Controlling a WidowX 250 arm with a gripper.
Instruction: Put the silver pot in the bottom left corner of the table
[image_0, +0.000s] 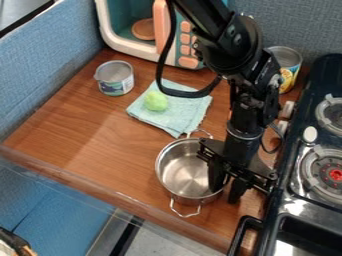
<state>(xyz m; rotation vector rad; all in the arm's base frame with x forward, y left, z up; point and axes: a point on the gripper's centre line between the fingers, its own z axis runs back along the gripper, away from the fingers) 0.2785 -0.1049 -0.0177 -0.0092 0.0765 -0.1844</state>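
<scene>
The silver pot (184, 172) stands upright on the wooden table (80, 135), right of the middle and near the front edge, with one wire handle pointing to the back and one to the front. My gripper (225, 194) hangs down at the pot's right side, its fingers apart. One finger is inside the pot and the other is outside, with the right rim between them. Part of the rim is hidden behind the gripper.
A light blue cloth (175, 114) with a green ball (156, 101) lies behind the pot. Cans stand at back left (115, 78) and back right (286, 68). A toy microwave (110, 37) is at the back, a stove (298, 182) on the right.
</scene>
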